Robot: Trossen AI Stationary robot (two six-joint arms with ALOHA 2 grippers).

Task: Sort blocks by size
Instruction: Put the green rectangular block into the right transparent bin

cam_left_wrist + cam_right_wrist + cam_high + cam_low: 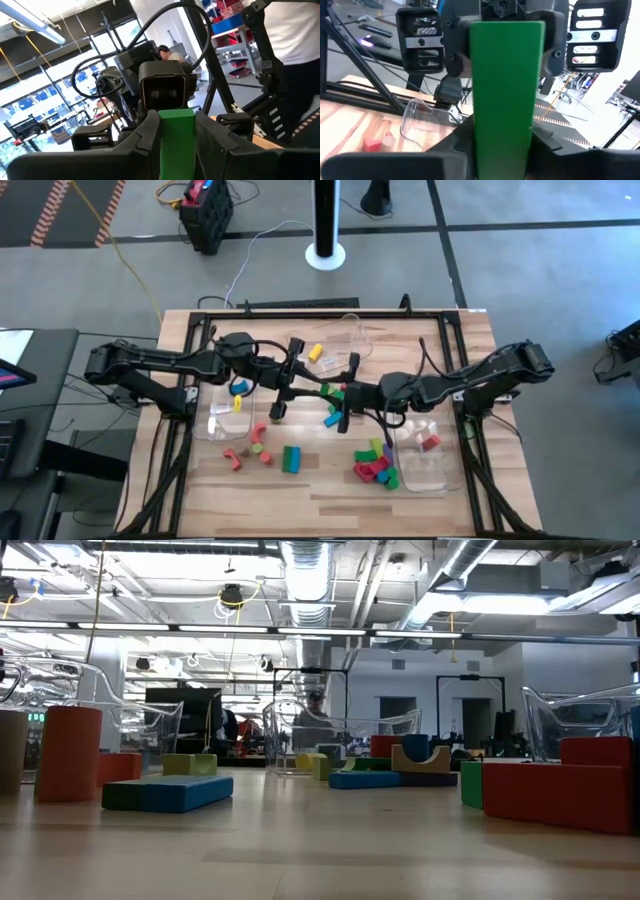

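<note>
A green bar (328, 390) hangs over the middle of the table between my two grippers, which face each other. My left gripper (176, 150) comes from the table's left and is shut on it. My right gripper (506, 150) comes from the right and is shut on the same bar. More blocks lie on the table. Red arches (245, 448) and a green-and-blue bar (291, 458) lie near left. A red, green and purple heap (375, 466) lies near right. A blue block (331, 418) lies below the grippers. My left gripper pinches the green bar's two side faces (176, 145) between its fingers (145, 137), coming level from the table's left and lying along the bar. The bar is lifted clear of the table. My right gripper pinches the green bar's side faces (505, 135) between its fingers (547, 145), coming level from the table's right, at the end opposite the left gripper. The bar sticks out ahead of the fingers toward the left gripper, clear of the table.
Three clear bins stand on the table. The left bin (222, 418) holds blue and yellow blocks. The far bin (345, 338) holds a yellow block (315, 352). The right bin (428, 465) holds a red block (430, 442). A person stands beyond the table (295, 45).
</note>
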